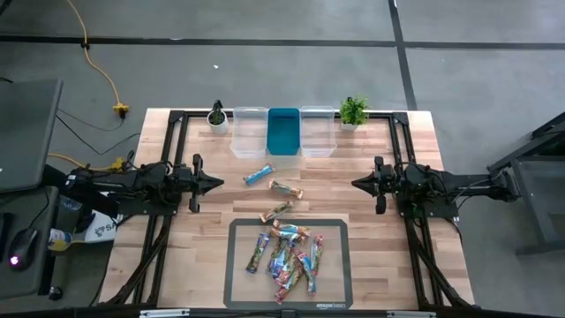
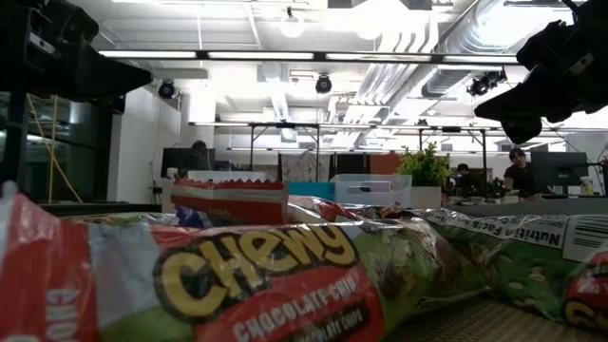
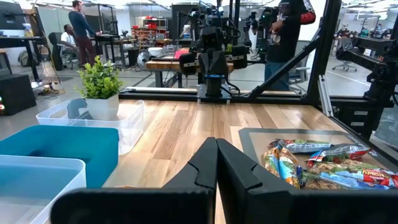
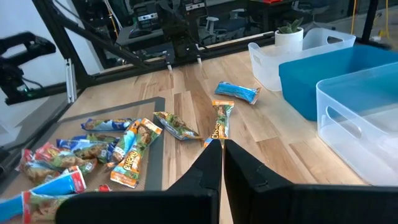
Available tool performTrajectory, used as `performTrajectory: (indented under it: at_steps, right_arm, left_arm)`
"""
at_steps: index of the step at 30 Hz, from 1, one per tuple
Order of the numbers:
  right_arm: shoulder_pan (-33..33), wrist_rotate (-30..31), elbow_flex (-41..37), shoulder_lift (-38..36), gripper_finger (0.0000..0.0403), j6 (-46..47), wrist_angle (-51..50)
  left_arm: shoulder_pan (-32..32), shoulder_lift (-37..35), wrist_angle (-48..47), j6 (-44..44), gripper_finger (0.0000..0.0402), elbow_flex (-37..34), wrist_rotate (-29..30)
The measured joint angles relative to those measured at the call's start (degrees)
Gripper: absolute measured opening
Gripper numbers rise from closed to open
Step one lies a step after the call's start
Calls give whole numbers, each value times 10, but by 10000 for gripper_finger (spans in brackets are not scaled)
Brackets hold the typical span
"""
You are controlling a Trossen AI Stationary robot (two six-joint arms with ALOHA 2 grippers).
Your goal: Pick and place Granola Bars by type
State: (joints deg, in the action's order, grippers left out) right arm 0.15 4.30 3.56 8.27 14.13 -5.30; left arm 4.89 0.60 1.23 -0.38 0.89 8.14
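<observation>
Several granola bars (image 1: 287, 256) lie heaped on a grey mat (image 1: 238, 283) at the table's near middle; the low view shows them close up (image 2: 285, 275). Three bars lie loose on the wood beyond the mat: a blue one (image 1: 258, 176), a brown one (image 1: 285, 189) and a green one (image 1: 276, 211). My left gripper (image 1: 219, 183) hangs shut at the table's left, pointing level toward the middle, its fingertips together (image 3: 217, 149). My right gripper (image 1: 355, 184) is shut at the table's right, facing the left one, its fingertips together (image 4: 222, 149). Neither touches a bar.
Three bins stand in a row at the far edge: a clear one (image 1: 250, 131), a blue one (image 1: 283, 131) and another clear one (image 1: 318, 131). A small potted plant (image 1: 217, 115) stands at the row's left end and another (image 1: 353, 111) at its right. People show in the room beyond.
</observation>
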Motion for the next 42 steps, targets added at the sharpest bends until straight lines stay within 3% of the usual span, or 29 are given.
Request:
performTrajectory:
  at_steps: [6, 23, 29, 36, 39, 42]
  right_arm:
    - [0, 0, 0, 0, 0, 50, 6]
    - [0, -1, 0, 0, 0, 51, 118]
    - [0, -61, 12, 1, 0, 27, 136]
    - [0, -80, 130, 40, 0, -67, 131]
    - [0, -81, 202, 83, 0, -132, 92]
    - [0, -83, 280, 147, 0, -137, 43]
  left_arm:
    - [0, 0, 0, 0, 1, 0, 0]
    - [0, 0, 0, 0, 1, 0, 0]
    - [0, 0, 0, 0, 1, 0, 0]
    - [0, 0, 0, 0, 1, 0, 0]
    - [0, 0, 0, 0, 1, 0, 0]
    - [0, 0, 0, 0, 1, 0, 0]
